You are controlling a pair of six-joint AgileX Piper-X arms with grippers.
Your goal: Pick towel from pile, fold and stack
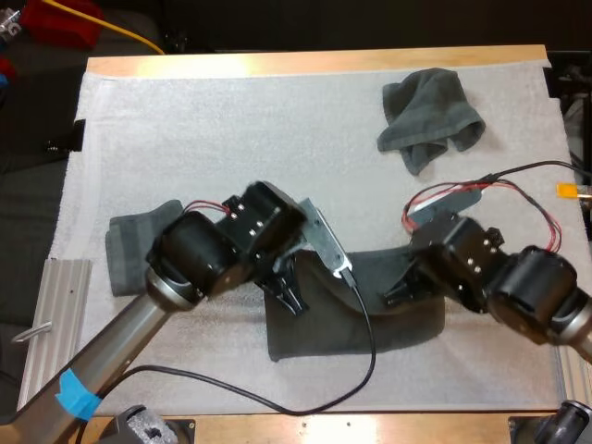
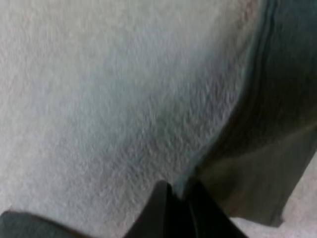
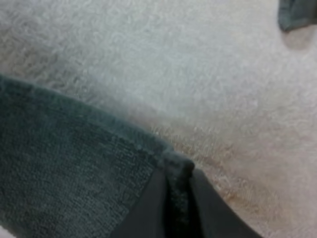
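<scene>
A dark grey-green towel point(image 1: 356, 310) hangs from both my grippers above the white mat near the front edge. My left gripper point(image 1: 289, 298) is at its left far corner, and in the left wrist view the gripper point(image 2: 179, 208) is shut on the towel's edge point(image 2: 267, 124). My right gripper point(image 1: 400, 290) is at the towel's right far corner. In the right wrist view the gripper point(image 3: 177, 198) pinches the corner of the towel point(image 3: 64, 163) from both sides. Both corners are held high above the mat.
A crumpled towel point(image 1: 430, 109) lies at the far right of the mat; its edge point(image 3: 297, 12) lies beyond my right gripper. A folded towel point(image 1: 129, 252) rests at the left, partly behind my left arm. A metal rail point(image 1: 51, 319) borders the mat's left front.
</scene>
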